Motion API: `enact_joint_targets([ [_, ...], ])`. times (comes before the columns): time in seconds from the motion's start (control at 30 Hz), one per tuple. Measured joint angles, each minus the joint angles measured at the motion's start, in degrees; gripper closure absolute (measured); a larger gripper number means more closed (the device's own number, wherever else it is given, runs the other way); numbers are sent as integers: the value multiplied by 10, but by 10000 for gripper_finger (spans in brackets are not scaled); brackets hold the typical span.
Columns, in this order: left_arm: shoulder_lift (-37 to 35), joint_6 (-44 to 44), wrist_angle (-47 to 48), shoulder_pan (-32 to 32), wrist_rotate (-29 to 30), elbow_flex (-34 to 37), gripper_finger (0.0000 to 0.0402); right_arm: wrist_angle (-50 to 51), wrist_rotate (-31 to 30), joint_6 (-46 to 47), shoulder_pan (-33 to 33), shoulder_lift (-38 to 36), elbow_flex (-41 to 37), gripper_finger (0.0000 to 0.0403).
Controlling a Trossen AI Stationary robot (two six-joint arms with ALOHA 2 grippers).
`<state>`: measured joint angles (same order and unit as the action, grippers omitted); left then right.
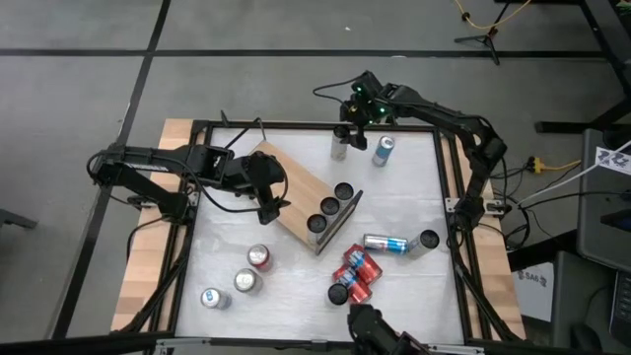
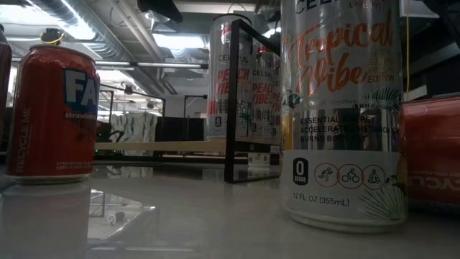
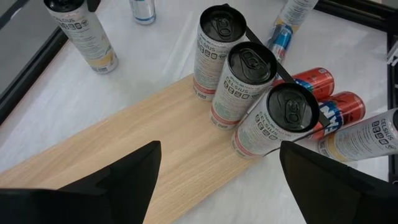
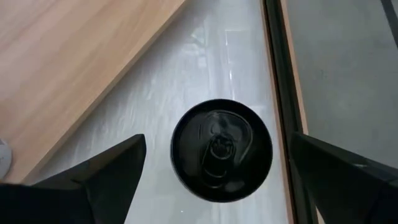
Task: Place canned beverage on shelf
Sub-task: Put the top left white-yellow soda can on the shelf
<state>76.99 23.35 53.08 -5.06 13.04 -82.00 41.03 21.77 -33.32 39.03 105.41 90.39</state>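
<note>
The shelf (image 1: 296, 187), a light-wood board, lies slantwise mid-table with three black-topped cans (image 1: 329, 206) standing in a row at its right end. My left gripper (image 1: 266, 200) hovers open over the board's left part (image 3: 155, 143), its fingers pointing toward those cans (image 3: 249, 81). At the far edge my right gripper (image 1: 347, 126) is open above an upright black-topped can (image 1: 339, 148). In the right wrist view that can (image 4: 221, 149) stands on the white table between the two fingers and below them, untouched, with the shelf's edge (image 4: 68, 62) beside it.
A blue-and-silver can (image 1: 384, 150) stands next to the right gripper's can. More cans are scattered on the near side: one lying (image 1: 386, 244), red ones (image 1: 357, 268), a group near left (image 1: 246, 281). A black frame (image 1: 449, 177) rims the table.
</note>
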Motion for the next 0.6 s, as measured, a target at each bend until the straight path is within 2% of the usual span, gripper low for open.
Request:
enact_joint_targets([
  [0.27, 0, 0, 0, 0, 30, 0, 79, -10, 3, 0, 0, 1, 0, 8],
  [0.6, 0, 0, 0, 0, 34, 0, 79, -9, -7, 2, 0, 42, 0, 8],
])
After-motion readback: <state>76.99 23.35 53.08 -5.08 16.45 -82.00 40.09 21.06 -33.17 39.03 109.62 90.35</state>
